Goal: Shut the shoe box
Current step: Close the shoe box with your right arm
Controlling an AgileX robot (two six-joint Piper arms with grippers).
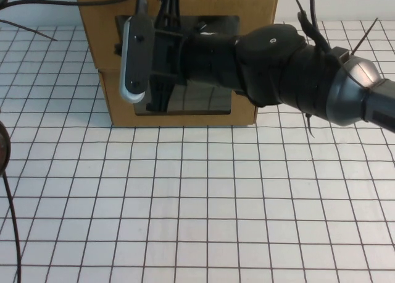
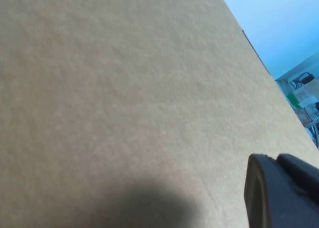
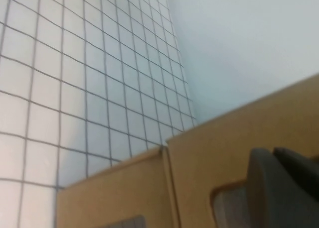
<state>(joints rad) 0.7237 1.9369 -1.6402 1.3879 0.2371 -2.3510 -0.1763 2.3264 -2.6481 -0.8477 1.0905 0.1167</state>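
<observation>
Brown cardboard drawer-type shoe box [image 1: 244, 113], clear window front, at far centre of gridded white table [image 1: 203, 209].

Right gripper [image 1: 163, 54] against window front; finger spread undeterminable.

Left gripper [image 2: 284, 193] close against cardboard; spread undeterminable.

Push square, straight toward far side, avoid skew.

The right arm [image 1: 278, 73] covers most of the box [image 1: 111, 104] front in the high view, hiding much of the window and any pull tab. The right pincer [image 1: 165, 54] sits against that front, its tips hidden. The box's top is cut off by the edge. In the left wrist view, only a corner of the left pincer [image 2: 279, 193] shows, against blurred cardboard [image 2: 124, 98].
</observation>
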